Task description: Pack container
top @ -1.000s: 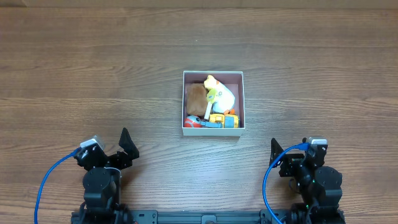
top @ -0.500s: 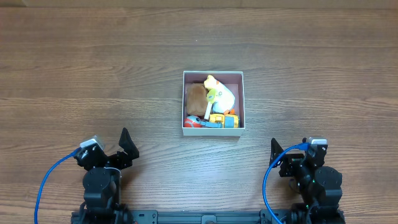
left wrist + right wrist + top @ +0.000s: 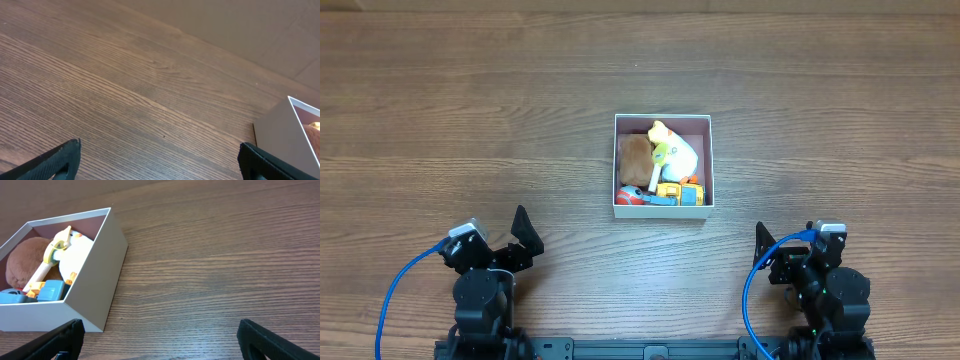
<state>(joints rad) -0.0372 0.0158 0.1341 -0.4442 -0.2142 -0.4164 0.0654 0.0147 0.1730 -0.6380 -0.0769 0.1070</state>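
The container (image 3: 660, 212), a square white box with a pink inside, stands at the table's middle. It holds a brown plush (image 3: 636, 158), a white and yellow plush (image 3: 672, 150), a yellow and blue toy (image 3: 678, 193) and a red and blue toy (image 3: 630, 196). My left gripper (image 3: 492, 245) is open and empty near the front left, well away from the box. My right gripper (image 3: 800, 250) is open and empty at the front right. In the right wrist view the container (image 3: 95, 280) is ahead and to the left of the open jaws (image 3: 160, 340). In the left wrist view its corner (image 3: 280, 135) is at the far right of the open jaws (image 3: 160, 160).
Bare wooden table (image 3: 470, 120) lies on all sides of the box. Blue cables (image 3: 395, 290) loop beside each arm's base at the front edge.
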